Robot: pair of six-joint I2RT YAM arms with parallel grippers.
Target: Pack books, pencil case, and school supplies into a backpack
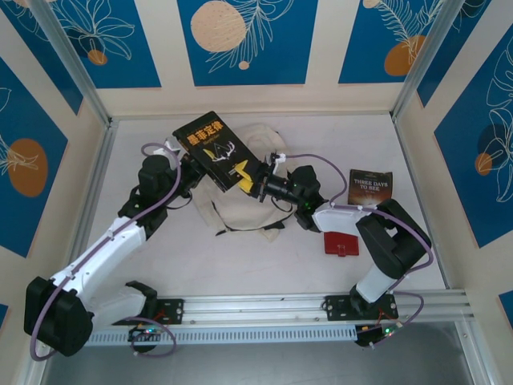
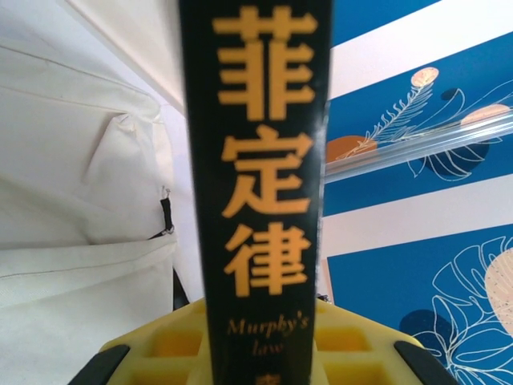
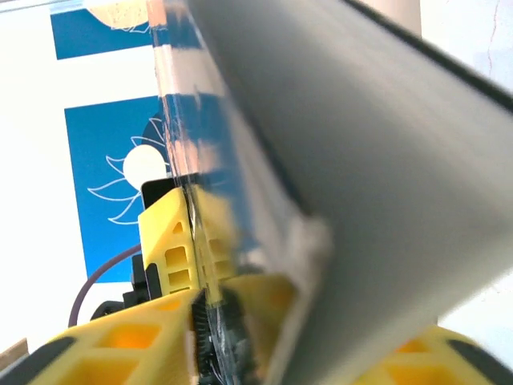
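Black book (image 1: pixel 215 151), yellow lettering: held tilted above backpack (image 1: pixel 228 207), clamped at one end by left gripper (image 1: pixel 191 163). Right gripper (image 1: pixel 255 183): jaws narrow, astride opposite corner; firm grip cannot be told. Brown book (image 1: pixel 369 187): flat, right of backpack. Red pencil case (image 1: pixel 340 243): right of backpack, nearer side.

left arm (image 1: pixel 104 245): stretched forward-right, jaws clamped on book (image 1: pixel 215 151) | right arm (image 1: pixel 391 241): elbow folded, wrist aimed left, jaws astride same book, contact unclear
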